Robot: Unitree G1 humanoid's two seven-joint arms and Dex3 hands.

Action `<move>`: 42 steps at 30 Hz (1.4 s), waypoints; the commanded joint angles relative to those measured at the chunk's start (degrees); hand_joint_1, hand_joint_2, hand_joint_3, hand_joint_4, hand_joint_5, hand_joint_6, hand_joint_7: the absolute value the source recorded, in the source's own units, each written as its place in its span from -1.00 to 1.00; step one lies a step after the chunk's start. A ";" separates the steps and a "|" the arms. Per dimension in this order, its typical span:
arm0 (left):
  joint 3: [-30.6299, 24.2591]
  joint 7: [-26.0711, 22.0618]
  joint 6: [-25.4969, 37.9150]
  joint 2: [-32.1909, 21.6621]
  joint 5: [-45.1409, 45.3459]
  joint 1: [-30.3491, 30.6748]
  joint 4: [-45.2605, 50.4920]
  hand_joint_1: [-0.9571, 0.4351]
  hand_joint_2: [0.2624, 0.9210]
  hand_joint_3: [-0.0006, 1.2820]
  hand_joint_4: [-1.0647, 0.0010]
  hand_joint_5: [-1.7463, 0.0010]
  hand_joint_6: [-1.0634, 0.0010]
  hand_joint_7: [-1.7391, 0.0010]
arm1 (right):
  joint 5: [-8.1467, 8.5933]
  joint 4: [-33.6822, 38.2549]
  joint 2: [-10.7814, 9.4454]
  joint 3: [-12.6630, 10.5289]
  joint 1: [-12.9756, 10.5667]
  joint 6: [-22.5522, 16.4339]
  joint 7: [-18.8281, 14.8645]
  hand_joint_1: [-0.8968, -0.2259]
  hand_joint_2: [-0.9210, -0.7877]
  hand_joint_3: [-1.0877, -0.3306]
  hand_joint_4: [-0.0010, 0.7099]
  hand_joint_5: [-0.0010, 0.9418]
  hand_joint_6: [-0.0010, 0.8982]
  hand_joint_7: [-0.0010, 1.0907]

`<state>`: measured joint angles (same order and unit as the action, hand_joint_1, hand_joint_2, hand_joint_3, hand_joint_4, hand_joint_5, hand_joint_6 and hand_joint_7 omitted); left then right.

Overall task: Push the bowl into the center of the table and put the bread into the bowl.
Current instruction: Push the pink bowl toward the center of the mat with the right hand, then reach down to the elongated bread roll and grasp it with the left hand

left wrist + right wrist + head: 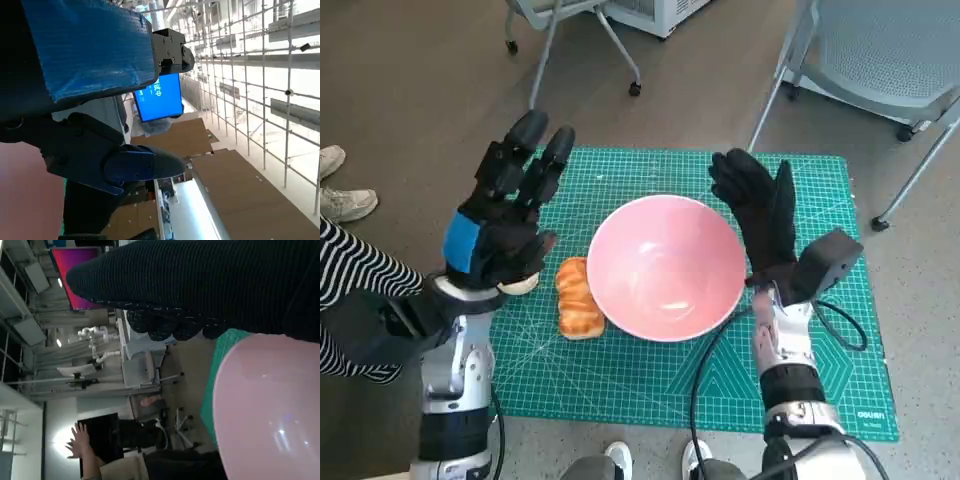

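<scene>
R hand (760, 215), fingers straight and holding nothing, is raised in the air to the right of the pink bowl (665, 268), prob. to push it. L hand (505, 215) raised, spread, empty, above the bread (578, 298), which lies touching the bowl's left side on the green mat (820, 350). Bowl approx. mid-mat.

A brown floor (410, 70) surrounds the worktop; wheeled grey chairs (880, 50) stand at the far side.
</scene>
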<state>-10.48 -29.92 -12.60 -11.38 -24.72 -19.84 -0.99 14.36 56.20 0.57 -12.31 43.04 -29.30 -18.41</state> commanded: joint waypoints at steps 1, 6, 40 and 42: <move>-0.42 0.58 -0.35 -0.36 0.30 0.98 1.21 -0.48 1.00 -0.45 0.78 0.99 1.00 0.62 | 0.17 -0.36 1.75 -0.88 -0.52 0.01 -0.37 -0.15 -1.00 -0.35 -0.53 -1.00 -0.80 -0.09; -0.25 0.89 -0.38 0.00 0.16 0.78 0.91 -0.49 1.00 -0.44 0.79 0.99 1.00 0.63 | -0.63 -5.99 2.38 -0.41 -2.15 -0.14 0.59 -0.20 -1.00 -0.34 -0.53 -0.99 -0.79 -0.08; -0.80 -6.01 -3.25 -13.95 7.30 -3.47 -1.65 -0.42 0.90 -0.73 0.80 1.00 1.00 0.68 | -8.96 -46.29 6.73 8.79 -17.09 4.71 3.11 -0.46 -1.00 -0.17 -0.38 -0.96 -0.83 0.06; -0.74 -5.43 -2.86 -15.92 9.68 -2.48 -0.01 -0.40 0.84 -0.77 0.81 1.00 1.00 0.68 | -8.87 -46.89 6.83 8.83 -17.36 4.91 3.29 -0.47 -1.00 -0.17 -0.38 -0.97 -0.84 0.07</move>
<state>-11.02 -35.49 -14.97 -24.49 -18.03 -23.09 -3.00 6.26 9.81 6.99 -3.96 27.61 -25.44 -15.43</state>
